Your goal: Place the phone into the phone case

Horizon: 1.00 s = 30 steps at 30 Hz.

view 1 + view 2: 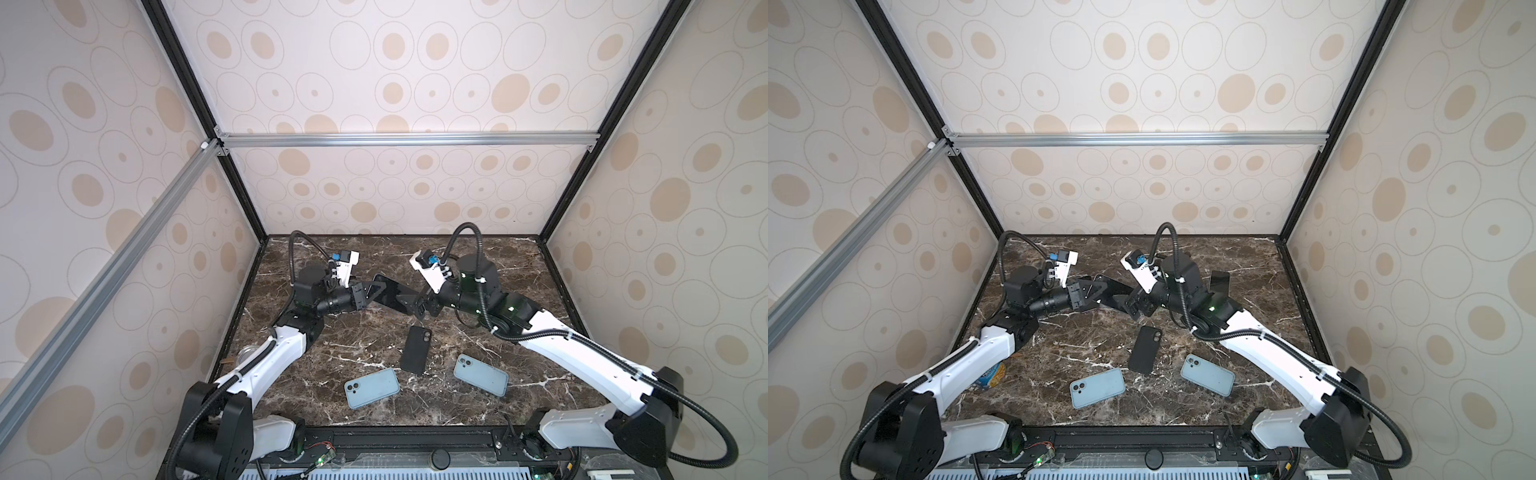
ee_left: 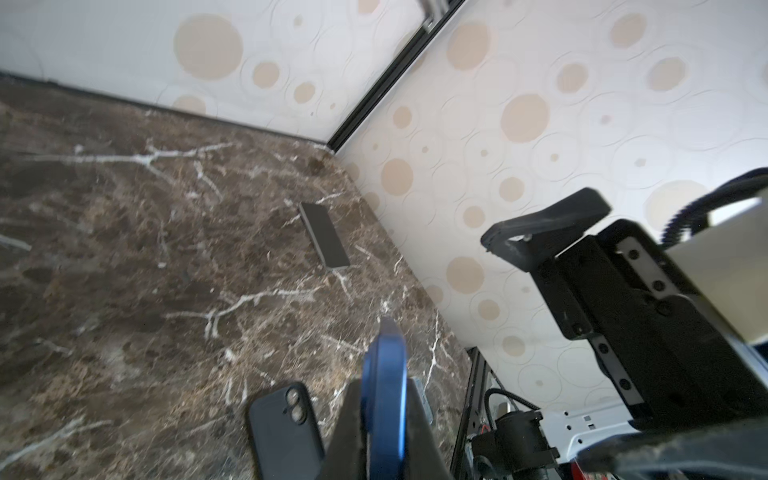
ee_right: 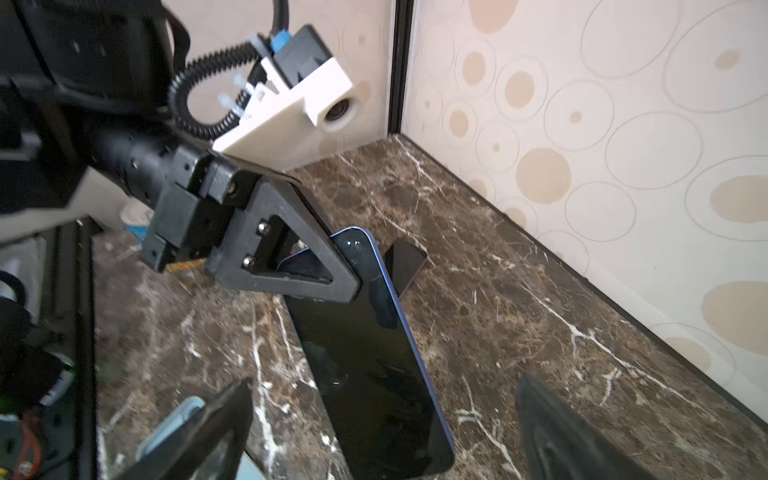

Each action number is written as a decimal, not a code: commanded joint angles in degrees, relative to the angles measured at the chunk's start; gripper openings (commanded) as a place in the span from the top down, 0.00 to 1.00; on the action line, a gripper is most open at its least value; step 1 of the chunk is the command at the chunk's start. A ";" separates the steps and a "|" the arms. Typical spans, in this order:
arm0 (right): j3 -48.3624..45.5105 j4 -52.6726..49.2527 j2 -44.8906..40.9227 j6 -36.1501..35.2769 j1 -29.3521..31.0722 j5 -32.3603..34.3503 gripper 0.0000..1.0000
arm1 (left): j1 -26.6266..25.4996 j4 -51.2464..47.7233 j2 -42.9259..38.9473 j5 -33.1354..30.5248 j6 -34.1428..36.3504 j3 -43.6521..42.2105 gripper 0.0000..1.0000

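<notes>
Surface: brown marble tabletop point(image 1: 478, 415), circle-print walls around.
Left gripper point(image 2: 384, 386): clenched on one end of the phone.
Phone point(image 1: 390, 297): blue-edged, dark screen, tilted, clear of the marble.
Right gripper point(image 3: 384, 382): jaws released wide, astride the phone's other end.
Left pale blue piece point(image 1: 371, 387): 7 o'clock of case.
Black case point(image 1: 415, 349): flat, mid-table; phone at its 12 o'clock.
Right pale blue piece point(image 1: 481, 380): 4 o'clock of case.
</notes>
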 commanded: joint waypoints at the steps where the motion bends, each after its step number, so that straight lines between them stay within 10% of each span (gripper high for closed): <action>1: -2.34 4.47 -4.38 9.97 -0.92 -4.44 0.02 | 0.08 14.60 -6.17 -1.39 -5.80 -0.47 1.00; 12: -9.71 18.44 -17.47 17.02 -2.65 -12.66 0.32 | -0.53 42.96 -18.54 -3.09 -18.21 -7.58 1.00; 30: -5.84 31.99 -9.94 27.53 -2.55 -30.42 0.41 | -3.15 57.91 -13.68 -3.69 -27.34 -7.31 1.00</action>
